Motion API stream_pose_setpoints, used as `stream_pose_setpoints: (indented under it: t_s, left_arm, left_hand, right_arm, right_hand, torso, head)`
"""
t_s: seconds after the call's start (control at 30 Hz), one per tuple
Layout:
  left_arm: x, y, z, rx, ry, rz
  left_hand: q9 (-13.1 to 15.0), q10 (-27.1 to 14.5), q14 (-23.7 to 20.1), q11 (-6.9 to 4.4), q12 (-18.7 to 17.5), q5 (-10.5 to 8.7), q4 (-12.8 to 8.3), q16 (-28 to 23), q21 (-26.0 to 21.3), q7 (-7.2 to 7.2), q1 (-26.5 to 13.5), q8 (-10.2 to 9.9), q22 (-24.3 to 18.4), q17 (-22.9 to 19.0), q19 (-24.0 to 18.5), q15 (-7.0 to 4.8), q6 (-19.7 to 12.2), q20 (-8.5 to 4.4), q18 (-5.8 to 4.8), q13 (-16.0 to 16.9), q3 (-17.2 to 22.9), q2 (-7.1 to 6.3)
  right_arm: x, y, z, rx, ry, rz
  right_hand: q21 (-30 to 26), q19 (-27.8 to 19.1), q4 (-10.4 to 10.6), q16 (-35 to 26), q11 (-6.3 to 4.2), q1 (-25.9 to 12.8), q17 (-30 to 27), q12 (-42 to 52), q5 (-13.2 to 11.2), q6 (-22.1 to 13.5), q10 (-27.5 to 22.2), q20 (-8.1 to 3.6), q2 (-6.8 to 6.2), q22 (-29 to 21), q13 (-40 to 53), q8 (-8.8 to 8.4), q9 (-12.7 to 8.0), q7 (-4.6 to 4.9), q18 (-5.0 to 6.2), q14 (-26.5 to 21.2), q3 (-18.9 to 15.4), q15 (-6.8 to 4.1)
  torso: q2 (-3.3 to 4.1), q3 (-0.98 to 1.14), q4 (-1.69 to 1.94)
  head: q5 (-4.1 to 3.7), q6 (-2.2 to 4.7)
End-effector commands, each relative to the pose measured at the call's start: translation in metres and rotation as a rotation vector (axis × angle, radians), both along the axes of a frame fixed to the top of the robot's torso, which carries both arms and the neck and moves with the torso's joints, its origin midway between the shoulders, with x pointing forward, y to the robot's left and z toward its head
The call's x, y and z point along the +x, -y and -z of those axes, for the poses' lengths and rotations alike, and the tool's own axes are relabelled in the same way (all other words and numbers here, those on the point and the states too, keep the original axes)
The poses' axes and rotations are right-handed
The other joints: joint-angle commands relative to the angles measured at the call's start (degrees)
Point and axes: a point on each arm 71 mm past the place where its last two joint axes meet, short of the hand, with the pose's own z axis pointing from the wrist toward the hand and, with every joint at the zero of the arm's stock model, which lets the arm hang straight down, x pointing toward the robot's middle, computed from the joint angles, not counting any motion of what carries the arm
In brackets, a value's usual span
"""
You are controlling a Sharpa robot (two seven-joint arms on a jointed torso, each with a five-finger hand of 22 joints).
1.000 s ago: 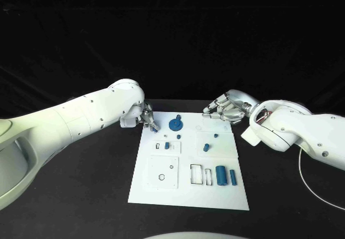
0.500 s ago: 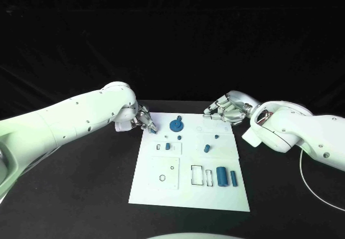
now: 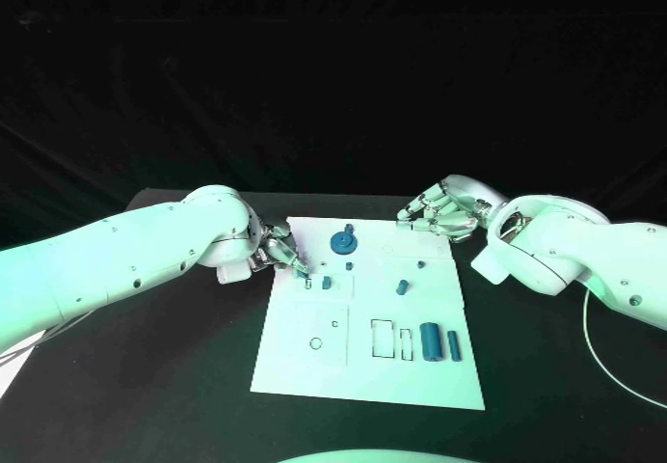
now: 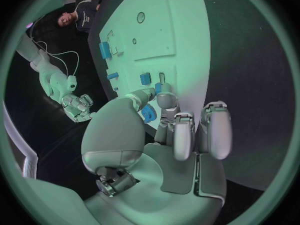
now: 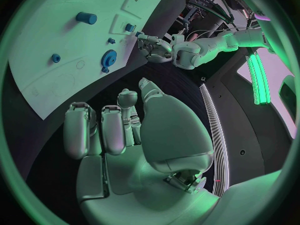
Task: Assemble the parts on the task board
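White and flat, the smooth rectangular task board point(image 3: 364, 367) lies in the middle of the black table point(image 3: 167, 386). Small blue plastic parts sit on it: a round blue gear with a little knob point(image 3: 343, 241) near the far edge, a small blue peg point(image 3: 400, 285) in the middle, and two long blue cylinders point(image 3: 431, 340) side by side near the right edge. The shiny silver left hand point(image 3: 279, 255) reaches over the board's left edge. It pinches a small blue block point(image 4: 154, 88) between its thumb and a fingertip, right at the board. The silver right hand point(image 3: 438, 218) hovers at the far right corner with its fingers curled in, holding nothing.
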Motion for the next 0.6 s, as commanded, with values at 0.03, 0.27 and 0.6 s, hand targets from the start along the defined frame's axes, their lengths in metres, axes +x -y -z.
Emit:
stream_pose_setpoints:
  t_s: [0.03, 0.27, 0.6]
  left_arm:
    - [0.0, 0.003, -0.002, -0.019, 0.092, 0.019]
    - [-0.004, 0.005, 0.004, -0.007, 0.099, 0.04]
    - [-0.007, 0.011, 0.012, 0.024, 0.098, 0.063]
  left_hand:
    - [-0.1, 0.6, 6.1, 0.03, 0.2, 0.39, -9.6, 0.2, 0.4, -0.11, -0.6, 0.4, 9.7, 15.1, 3.8, -0.45, 0.5, -0.54, -0.69, 0.2, 9.3, 0.05]
    - [-0.1, 0.8, 6.1, -0.01, 0.5, 0.69, -9.7, 0.2, 0.6, -0.15, -0.7, 0.3, 9.9, 15.1, 3.9, -0.49, 0.7, -0.57, -0.75, 0.5, 9.4, -0.06]
    - [-0.1, 1.0, 6.1, -0.03, 0.7, 0.8, -9.9, 0.2, 0.7, -0.18, -0.8, 0.3, 10.0, 15.1, 4.0, -0.5, 0.8, -0.58, -0.77, 0.7, 9.4, -0.22]
  right_arm:
    - [-0.001, -0.001, 0.001, -0.001, -0.002, -0.017]
    - [-0.001, -0.001, 0.001, -0.001, -0.003, -0.017]
    - [-0.001, 0.0, 0.002, -0.001, -0.005, -0.017]
  right_hand:
    - [-0.2, -0.3, 0.0, -0.3, -0.35, 0.2, -0.1, 0.0, 0.3, 0.1, -0.2, -0.17, 0.18, -0.1, 0.0, 0.17, 0.1, -0.22, 0.52, 2.4, -0.4, -0.4]
    - [-0.2, -0.3, 0.0, -0.3, -0.35, 0.2, -0.1, 0.0, 0.3, 0.1, -0.2, -0.17, 0.18, -0.1, 0.0, 0.17, 0.1, -0.22, 0.52, 2.4, -0.4, -0.4]
    - [-0.2, -0.3, 0.0, -0.3, -0.35, 0.2, -0.1, 0.0, 0.3, 0.1, -0.2, -0.17, 0.18, -0.1, 0.0, 0.17, 0.1, -0.22, 0.52, 2.4, -0.4, -0.4]
  torso:
    - [-0.11, -0.08, 0.41]
    - [-0.05, -0.03, 0.27]
    - [-0.03, -0.04, 0.34]
  head:
    - [-0.16, -0.17]
    - [-0.06, -0.25]
    - [-0.19, -0.62]
